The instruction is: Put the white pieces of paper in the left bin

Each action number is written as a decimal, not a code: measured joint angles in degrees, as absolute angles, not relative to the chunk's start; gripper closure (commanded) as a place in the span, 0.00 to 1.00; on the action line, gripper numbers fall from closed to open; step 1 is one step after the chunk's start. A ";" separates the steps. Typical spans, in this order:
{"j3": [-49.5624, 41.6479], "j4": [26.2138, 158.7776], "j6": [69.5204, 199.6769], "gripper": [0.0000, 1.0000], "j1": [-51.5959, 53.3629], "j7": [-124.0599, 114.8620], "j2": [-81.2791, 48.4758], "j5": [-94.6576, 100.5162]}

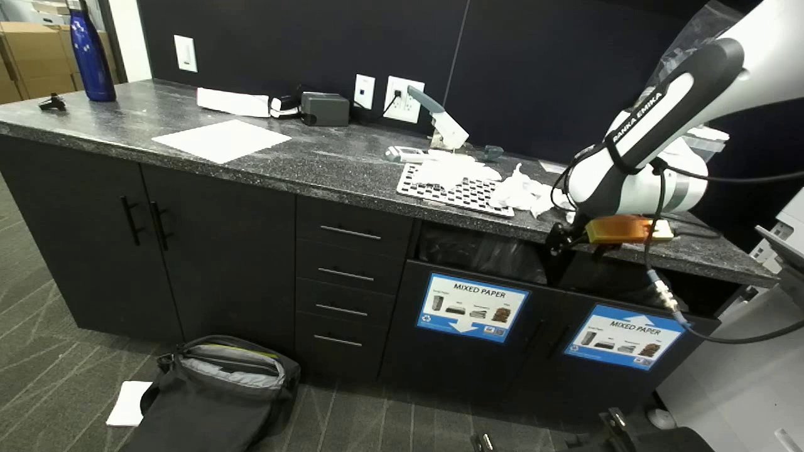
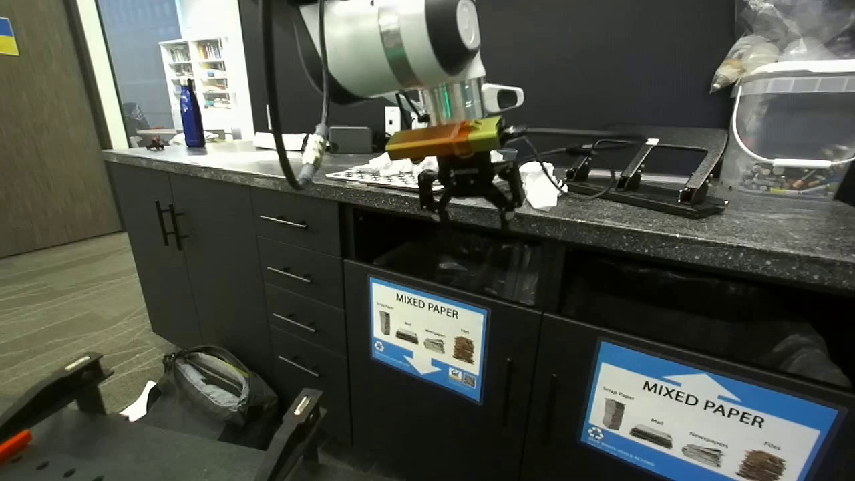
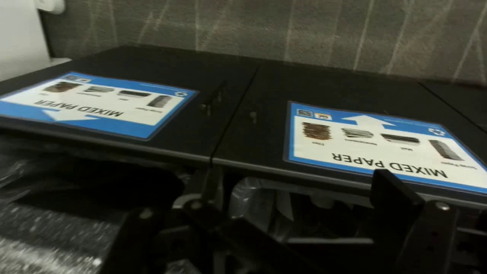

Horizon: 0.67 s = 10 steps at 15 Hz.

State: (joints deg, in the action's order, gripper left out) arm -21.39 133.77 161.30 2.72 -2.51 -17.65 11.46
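Note:
Crumpled white pieces of paper lie on the countertop: one heap (image 1: 453,168) rests on the dotted sheet, and another scrap (image 1: 524,193) sits at its right end. An exterior view shows that scrap (image 2: 541,186) just behind my gripper (image 2: 473,212). My gripper points down at the counter's front edge, near the opening of the left bin (image 2: 427,421), and its jaws are apart with nothing between them. In the wrist view my gripper (image 3: 291,194) stands over that opening, where a clear liner (image 3: 251,201) shows. The inside is mostly dark. The bin's label (image 3: 384,140) appears upside down there.
The right bin (image 2: 561,461) adjoins, with a similar label. On the counter are a dotted sheet (image 1: 461,194), a flat white sheet (image 1: 220,139), a blue bottle (image 1: 93,59), a black stand (image 2: 641,200) and a clear tub (image 2: 768,143). A bag (image 1: 220,402) lies on the floor.

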 measured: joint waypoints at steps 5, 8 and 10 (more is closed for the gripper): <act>-19.81 118.21 143.81 0.00 0.67 0.79 -16.51 20.47; -16.25 110.98 141.22 0.00 -2.70 5.92 -18.57 20.46; -14.85 106.84 138.61 0.00 -4.93 8.56 -20.98 20.14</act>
State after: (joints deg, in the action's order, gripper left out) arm -14.85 106.84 138.61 -4.93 8.56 -20.98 20.14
